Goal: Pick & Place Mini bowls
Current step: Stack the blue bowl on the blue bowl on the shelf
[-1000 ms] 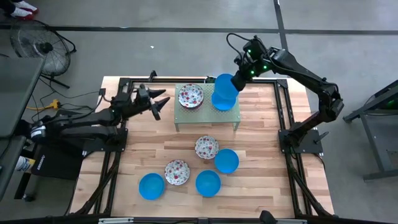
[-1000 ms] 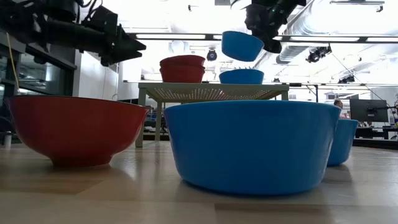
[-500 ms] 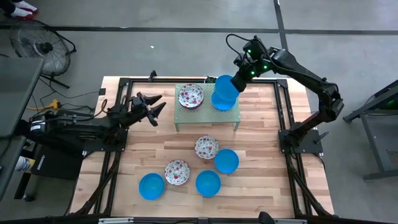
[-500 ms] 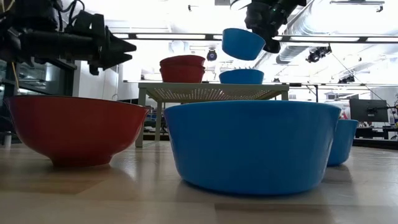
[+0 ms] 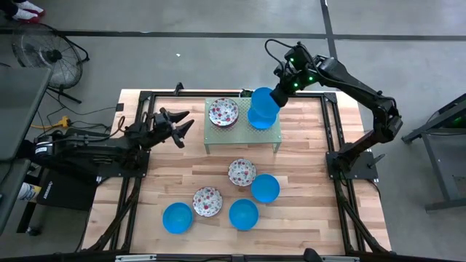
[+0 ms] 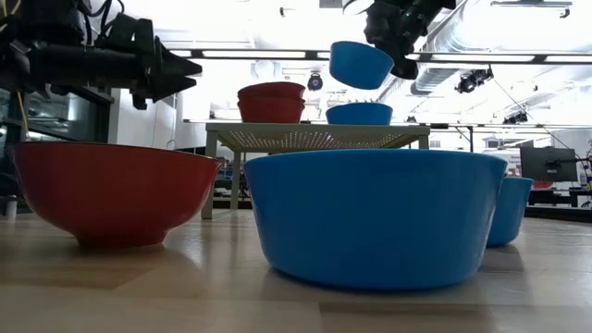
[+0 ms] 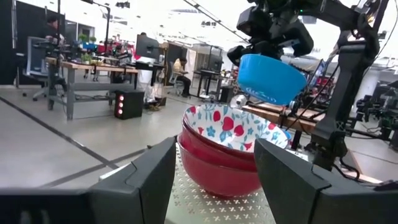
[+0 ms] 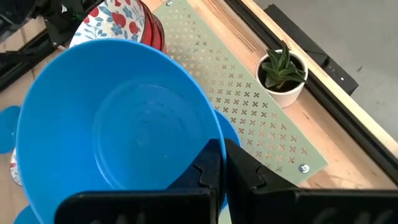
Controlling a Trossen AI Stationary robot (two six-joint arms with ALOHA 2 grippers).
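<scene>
Since earlier, open left end effector (image 5: 186,124) retreated; right end effector (image 5: 277,95) grips blue bowl (image 5: 262,105) above stand (image 5: 242,131).

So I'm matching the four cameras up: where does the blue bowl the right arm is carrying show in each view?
High view: held blue bowl over the green stand's right end.
Low view: top centre, above the blue bowl resting on the stand.
Left wrist view: upper right, behind the floral bowl stack.
Right wrist view: fills the left, pinched in the right gripper.
Shared landmark: the green stand.
</scene>
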